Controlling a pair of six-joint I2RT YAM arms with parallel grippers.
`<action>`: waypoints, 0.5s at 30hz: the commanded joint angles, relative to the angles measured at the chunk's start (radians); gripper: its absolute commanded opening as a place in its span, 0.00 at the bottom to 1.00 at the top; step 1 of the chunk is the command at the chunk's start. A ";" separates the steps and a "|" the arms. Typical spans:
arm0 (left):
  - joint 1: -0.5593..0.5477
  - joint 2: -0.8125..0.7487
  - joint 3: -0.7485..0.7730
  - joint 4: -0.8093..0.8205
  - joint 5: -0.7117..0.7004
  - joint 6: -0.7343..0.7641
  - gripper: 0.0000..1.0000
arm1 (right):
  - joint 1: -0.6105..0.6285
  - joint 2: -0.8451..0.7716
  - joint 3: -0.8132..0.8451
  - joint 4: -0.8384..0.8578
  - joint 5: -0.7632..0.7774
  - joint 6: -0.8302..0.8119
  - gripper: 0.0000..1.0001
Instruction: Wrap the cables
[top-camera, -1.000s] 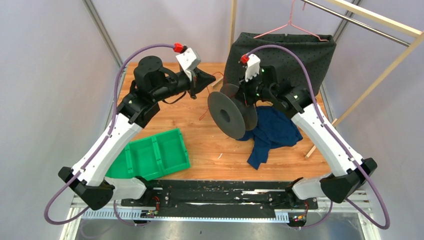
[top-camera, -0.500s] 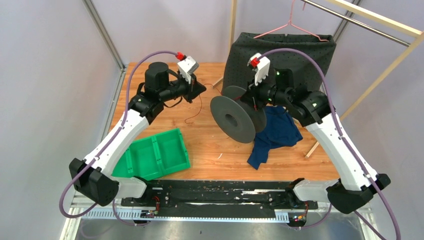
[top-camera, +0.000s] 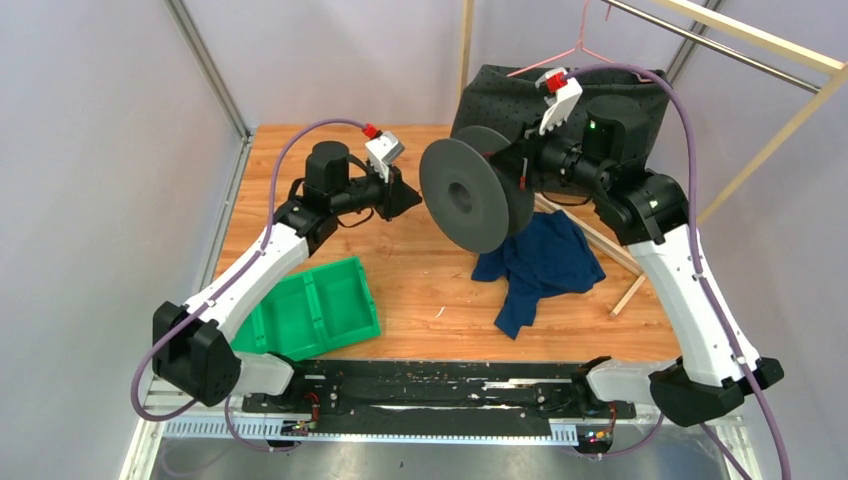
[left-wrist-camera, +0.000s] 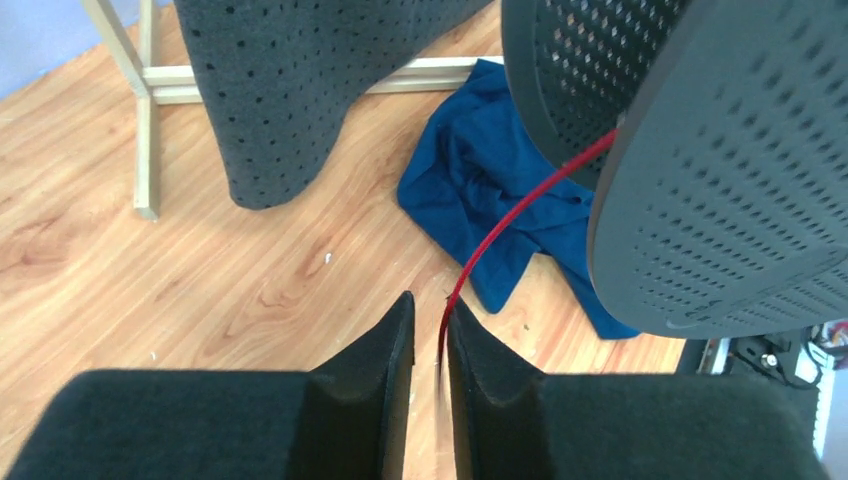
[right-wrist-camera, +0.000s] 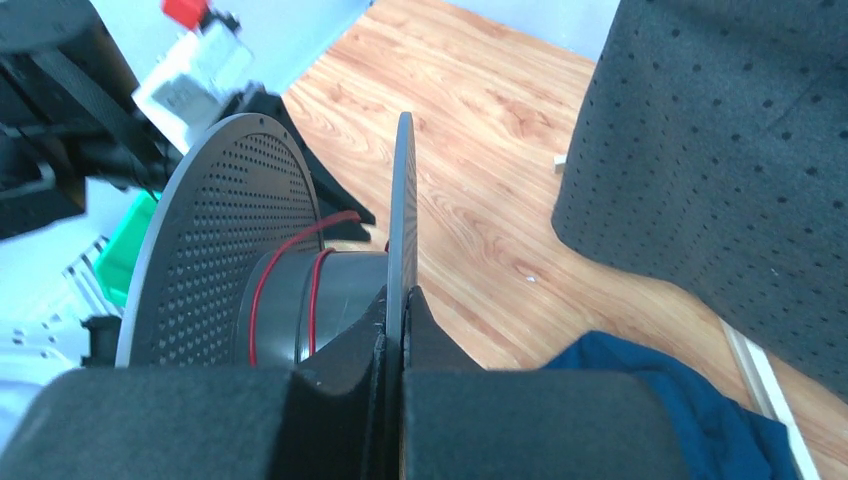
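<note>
My right gripper (right-wrist-camera: 400, 295) is shut on the rim of one flange of the dark grey spool (right-wrist-camera: 403, 200), holding it in the air over the table's back centre (top-camera: 470, 195). A thin red cable (right-wrist-camera: 253, 305) makes a couple of turns around the spool's hub. From the spool (left-wrist-camera: 720, 170) the red cable (left-wrist-camera: 520, 205) runs down into my left gripper (left-wrist-camera: 432, 300). Its jaws stand slightly apart, with the cable lying against the right finger. In the top view my left gripper (top-camera: 405, 200) sits just left of the spool. Dark cables loop below both grippers' wrists.
A blue cloth (top-camera: 540, 265) lies crumpled on the wooden table (top-camera: 420, 290) below the spool. A green three-compartment bin (top-camera: 310, 305) sits at the front left. Dark perforated fabric (top-camera: 500, 90) hangs at the back on a pink hanger (top-camera: 580, 45); a wooden frame (top-camera: 770, 45) stands to the right.
My right arm has lifted the spool up and back, turning it. My left gripper has moved down, close to the spool, and its jaws have parted a little around the red cable.
</note>
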 joint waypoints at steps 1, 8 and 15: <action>0.006 0.028 -0.031 0.039 0.037 -0.025 0.28 | -0.016 0.022 0.046 0.187 -0.016 0.136 0.01; 0.009 -0.005 -0.036 -0.014 -0.014 0.026 0.62 | -0.015 0.084 0.096 0.310 -0.082 0.193 0.01; 0.018 -0.047 -0.087 0.007 -0.085 0.055 0.64 | -0.015 0.121 0.160 0.321 -0.065 0.190 0.01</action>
